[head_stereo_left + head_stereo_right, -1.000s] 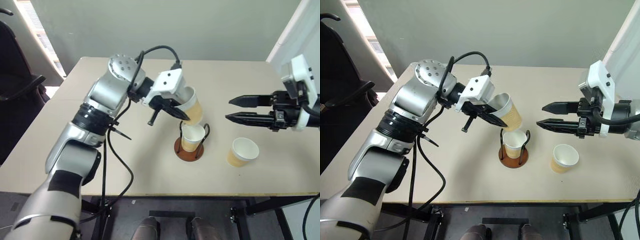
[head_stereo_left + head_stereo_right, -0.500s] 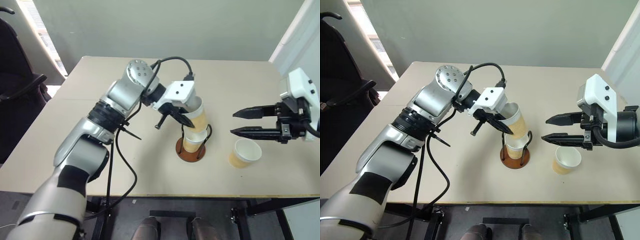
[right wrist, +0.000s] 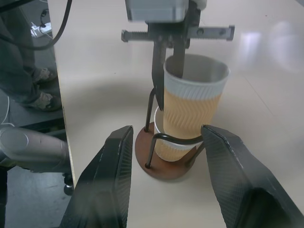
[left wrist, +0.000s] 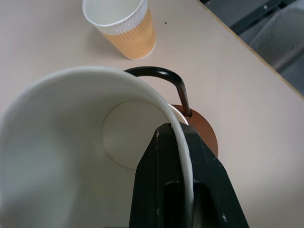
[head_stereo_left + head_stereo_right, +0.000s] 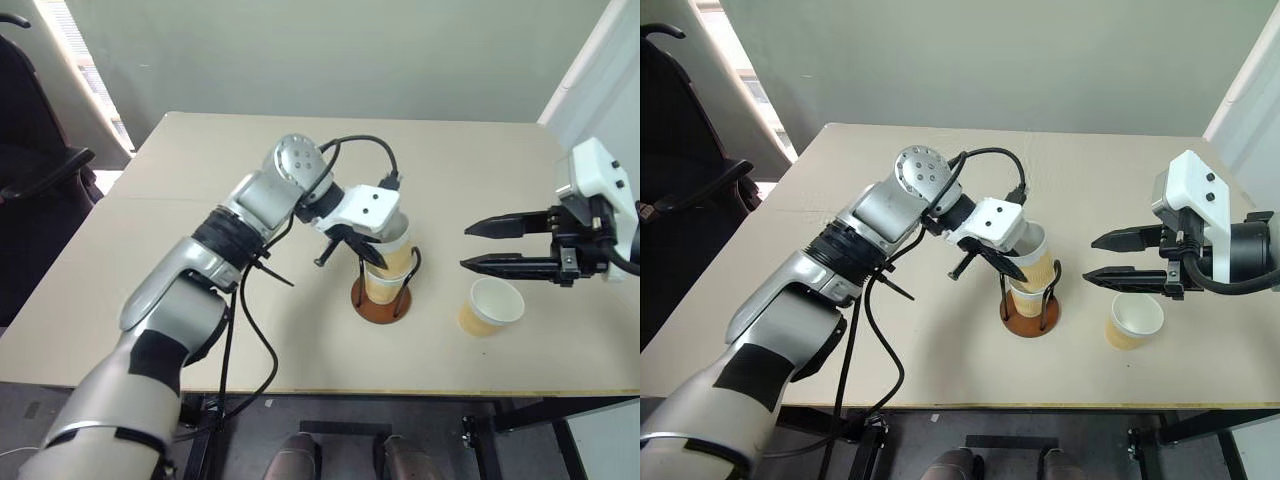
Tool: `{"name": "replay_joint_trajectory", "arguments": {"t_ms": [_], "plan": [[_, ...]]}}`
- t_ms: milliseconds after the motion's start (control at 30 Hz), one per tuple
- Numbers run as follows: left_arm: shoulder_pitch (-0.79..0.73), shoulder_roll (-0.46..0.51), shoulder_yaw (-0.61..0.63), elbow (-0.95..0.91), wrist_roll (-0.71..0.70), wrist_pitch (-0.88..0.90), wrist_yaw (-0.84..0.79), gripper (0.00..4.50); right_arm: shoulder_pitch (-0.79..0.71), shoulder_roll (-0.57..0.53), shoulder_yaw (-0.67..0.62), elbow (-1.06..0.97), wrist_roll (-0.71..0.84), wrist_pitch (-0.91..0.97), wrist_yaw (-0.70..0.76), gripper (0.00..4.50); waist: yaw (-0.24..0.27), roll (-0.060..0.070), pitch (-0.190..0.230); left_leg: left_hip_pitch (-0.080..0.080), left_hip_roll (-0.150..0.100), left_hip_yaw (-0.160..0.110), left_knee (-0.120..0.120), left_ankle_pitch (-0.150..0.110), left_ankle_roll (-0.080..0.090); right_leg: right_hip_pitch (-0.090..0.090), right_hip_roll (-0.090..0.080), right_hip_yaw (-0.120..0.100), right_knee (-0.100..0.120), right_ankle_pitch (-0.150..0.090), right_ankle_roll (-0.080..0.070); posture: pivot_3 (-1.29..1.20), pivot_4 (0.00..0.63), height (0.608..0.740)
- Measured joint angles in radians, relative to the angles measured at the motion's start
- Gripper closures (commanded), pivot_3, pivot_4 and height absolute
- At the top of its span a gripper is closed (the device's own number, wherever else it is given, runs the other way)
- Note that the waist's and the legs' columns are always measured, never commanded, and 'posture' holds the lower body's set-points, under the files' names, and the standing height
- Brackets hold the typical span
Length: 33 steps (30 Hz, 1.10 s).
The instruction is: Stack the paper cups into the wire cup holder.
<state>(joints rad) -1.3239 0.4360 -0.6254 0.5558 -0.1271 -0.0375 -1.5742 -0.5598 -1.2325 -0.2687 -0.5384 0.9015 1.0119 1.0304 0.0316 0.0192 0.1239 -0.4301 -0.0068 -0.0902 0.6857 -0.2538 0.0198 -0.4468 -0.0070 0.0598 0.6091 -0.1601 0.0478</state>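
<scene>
The wire cup holder [image 5: 381,297] stands on the table [image 5: 182,234], its reddish-brown disc base flat and its black loops upright. One paper cup [image 3: 167,142] already sits inside the holder on the base. A second paper cup [image 3: 192,99] is partly lowered into that first one, its ribbed tan wall rising well above the wire loops and leaning a little. The left gripper [image 5: 368,250] is clenched on the rim of this upper cup, one black finger [image 4: 164,185] inside the wall and the other outside. The third paper cup [image 5: 488,305] stands upright on the table near the holder, on the side toward the right arm, and well clear of its base. The right gripper [image 5: 470,247] hovers above that loose cup, its two black fingers held apart and grasping nothing, pointing toward the holder.
</scene>
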Motion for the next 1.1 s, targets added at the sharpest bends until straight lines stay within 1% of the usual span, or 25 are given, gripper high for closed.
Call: {"name": "replay_joint_trajectory", "arguments": {"t_ms": [33, 100, 233, 367, 400, 600, 800, 900, 1033, 1100], "plan": [[0.000, -0.007, 0.000, 0.000, 0.007, -0.006, 0.000, 3.82, 0.001, -0.001, 0.000, 0.000, 0.000, 0.000, 0.000, 2.18, 0.000, 0.000, 0.000, 0.000, 0.000, 0.000, 0.000, 0.000, 0.000, 0.000, 0.000, 0.000, 0.000, 0.000, 0.000, 0.00, 0.150, 0.740], [0.000, -0.022, 0.001, 0.000, 0.012, -0.008, 0.000, 3.16, 0.004, -0.008, 0.000, 0.000, -0.001, -0.002, 0.002, 2.18, 0.000, 0.000, 0.000, 0.000, 0.000, 0.000, 0.000, 0.000, 0.000, 0.000, 0.000, 0.000, 0.000, 0.000, 0.000, 0.00, 0.150, 0.740], [0.000, -0.058, 0.027, 0.006, 0.023, -0.003, 0.000, 1.70, 0.022, -0.031, 0.000, -0.001, -0.003, -0.010, 0.012, 2.18, 0.001, 0.000, 0.000, 0.000, 0.000, 0.000, 0.001, 0.000, 0.000, 0.000, 0.000, 0.000, 0.000, 0.000, 0.001, 0.00, 0.150, 0.740], [-0.001, -0.063, 0.062, 0.007, 0.028, 0.007, 0.000, 0.30, 0.041, -0.049, 0.001, 0.002, -0.017, -0.024, 0.023, 2.18, 0.001, 0.000, 0.000, 0.000, 0.000, 0.001, 0.001, -0.001, 0.000, 0.000, 0.000, 0.000, 0.000, -0.001, 0.002, 0.00, 0.150, 0.740], [-0.004, -0.058, 0.069, 0.007, 0.028, 0.011, 0.000, 0.02, 0.042, -0.052, 0.001, 0.004, -0.024, -0.028, 0.026, 2.18, 0.001, 0.000, 0.000, 0.000, 0.000, 0.001, 0.001, -0.001, 0.000, 0.000, 0.000, 0.000, 0.000, -0.001, 0.002, 0.00, 0.150, 0.740], [-0.026, -0.021, 0.117, 0.007, 0.027, 0.024, -0.002, 0.02, 0.042, -0.061, 0.012, 0.020, -0.044, -0.053, 0.042, 2.18, 0.001, 0.000, 0.000, 0.000, 0.000, 0.001, 0.002, -0.001, 0.001, 0.001, 0.000, 0.000, 0.000, -0.001, 0.002, 0.00, 0.150, 0.740], [-0.026, -0.034, 0.152, 0.005, 0.011, 0.075, -0.003, 0.02, 0.045, -0.072, 0.030, 0.032, -0.072, -0.074, 0.052, 2.18, 0.002, 0.000, 0.000, -0.001, 0.000, 0.001, 0.007, -0.003, 0.004, 0.002, 0.000, 0.000, 0.000, -0.001, 0.003, 0.00, 0.150, 0.740], [-0.026, -0.021, 0.218, 0.005, -0.032, 0.145, -0.003, 0.02, 0.126, -0.102, 0.041, 0.014, -0.127, -0.104, 0.053, 2.18, 0.002, 0.000, 0.000, -0.001, 0.000, 0.001, 0.007, -0.004, 0.004, 0.002, 0.000, 0.000, 0.000, -0.002, 0.003, 0.00, 0.150, 0.740], [-0.023, 0.044, 0.320, 0.002, -0.092, 0.251, -0.002, 0.02, 0.287, -0.160, 0.079, -0.002, -0.251, -0.151, 0.060, 2.18, 0.001, 0.002, -0.001, -0.001, 0.000, 0.001, 0.007, -0.004, 0.003, 0.001, 0.000, 0.000, 0.001, -0.002, 0.003, 0.00, 0.150, 0.740], [0.005, 0.087, 0.366, -0.025, -0.128, 0.307, -0.004, 0.02, 0.357, -0.189, 0.099, 0.004, -0.322, -0.187, 0.067, 2.18, 0.000, 0.002, -0.001, 0.000, 0.000, 0.002, 0.007, -0.004, 0.003, 0.002, 0.000, 0.001, 0.001, -0.002, 0.004, 0.00, 0.150, 0.740]]}}
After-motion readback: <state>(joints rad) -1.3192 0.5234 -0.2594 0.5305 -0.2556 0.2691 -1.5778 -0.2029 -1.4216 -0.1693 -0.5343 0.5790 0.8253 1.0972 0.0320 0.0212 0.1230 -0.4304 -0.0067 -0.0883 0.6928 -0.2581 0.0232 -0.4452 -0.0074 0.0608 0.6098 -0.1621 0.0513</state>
